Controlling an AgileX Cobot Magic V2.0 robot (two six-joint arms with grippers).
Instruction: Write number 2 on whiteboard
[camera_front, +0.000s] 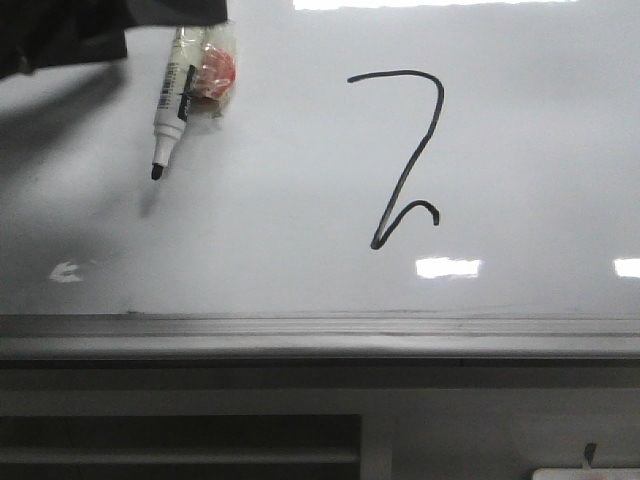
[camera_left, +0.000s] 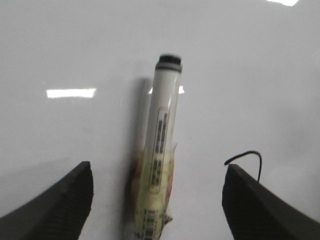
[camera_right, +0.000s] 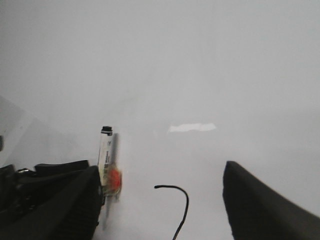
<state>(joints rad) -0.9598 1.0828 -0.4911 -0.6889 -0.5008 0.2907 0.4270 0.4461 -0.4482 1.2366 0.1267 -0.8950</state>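
Note:
The number 2 (camera_front: 411, 165) is drawn in black on the whiteboard (camera_front: 250, 230), right of centre. A white marker pen (camera_front: 170, 100) with clear wrap and an orange lump hangs tip-down at the upper left, well left of the stroke. Its shadow falls apart from the tip. In the left wrist view the pen (camera_left: 162, 125) stands between the wide-apart fingers of my left gripper (camera_left: 157, 175), touching neither; the stroke's top (camera_left: 250, 153) shows beside one finger. My right gripper (camera_right: 160, 180) is open and empty over the stroke's hook (camera_right: 175, 187), with the pen (camera_right: 106, 150) beside it.
A grey metal ledge (camera_front: 300, 335) runs along the board's lower edge. Bright light reflections (camera_front: 447, 267) lie on the board. My left arm (camera_front: 60, 30) fills the upper left corner of the front view. It also shows in the right wrist view (camera_right: 20, 190).

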